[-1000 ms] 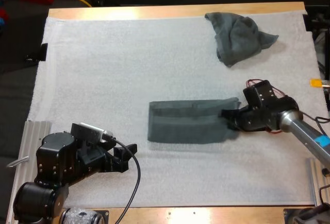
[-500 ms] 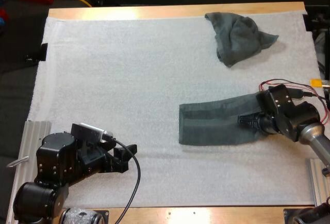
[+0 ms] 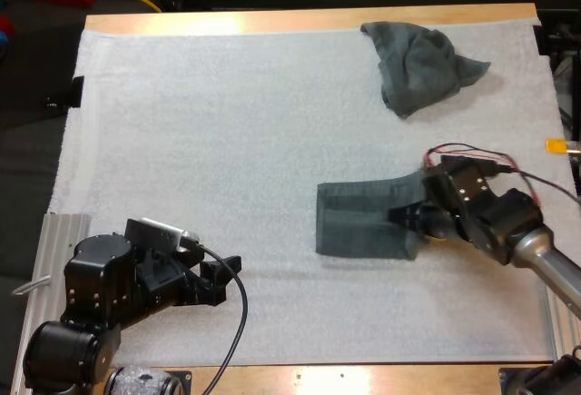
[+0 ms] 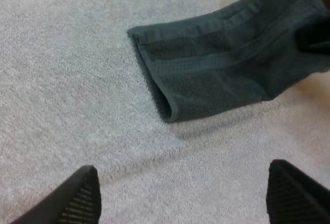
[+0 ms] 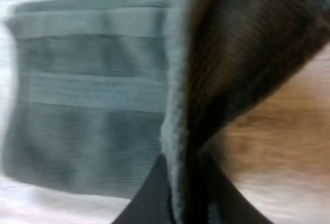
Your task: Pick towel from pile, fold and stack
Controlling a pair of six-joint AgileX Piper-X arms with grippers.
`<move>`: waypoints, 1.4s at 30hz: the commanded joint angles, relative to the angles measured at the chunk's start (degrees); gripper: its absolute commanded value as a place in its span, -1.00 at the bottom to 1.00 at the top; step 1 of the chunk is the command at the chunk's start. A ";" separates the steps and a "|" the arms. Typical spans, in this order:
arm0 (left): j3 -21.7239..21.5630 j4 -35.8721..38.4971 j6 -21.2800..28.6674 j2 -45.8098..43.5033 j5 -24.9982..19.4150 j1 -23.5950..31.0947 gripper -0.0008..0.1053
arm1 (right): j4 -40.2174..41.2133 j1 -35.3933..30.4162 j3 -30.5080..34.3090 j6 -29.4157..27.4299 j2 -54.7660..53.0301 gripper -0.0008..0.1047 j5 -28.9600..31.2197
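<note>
A dark grey-green folded towel lies flat on the white mat, right of centre. My right gripper is shut on the towel's right end and holds that end lifted over the flat part. In the right wrist view the pinched towel edge rises between my fingers above the flat towel. My left gripper rests near the mat's front left, open, with nothing between its fingers; the towel lies ahead of it. A crumpled towel sits at the far right.
A metal rail lies along the mat's left front edge. The wooden table edge runs along the far side. Open mat spans the left and middle.
My right gripper dragged the towel to the right, then moved back left with the towel's right end, folding it over the flat part. The left arm has not moved.
</note>
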 commanded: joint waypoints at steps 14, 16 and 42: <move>-0.30 1.25 -0.46 -0.26 0.79 0.02 0.25 | -12.37 4.19 -0.58 10.56 11.63 -0.97 -11.79; -0.30 1.25 -0.46 -0.26 0.79 0.02 0.25 | -13.76 4.19 -0.58 11.56 12.78 -0.97 -12.77; -0.30 1.25 -0.46 -0.26 0.79 0.02 0.25 | -28.02 4.19 -0.58 17.36 20.54 0.03 -28.84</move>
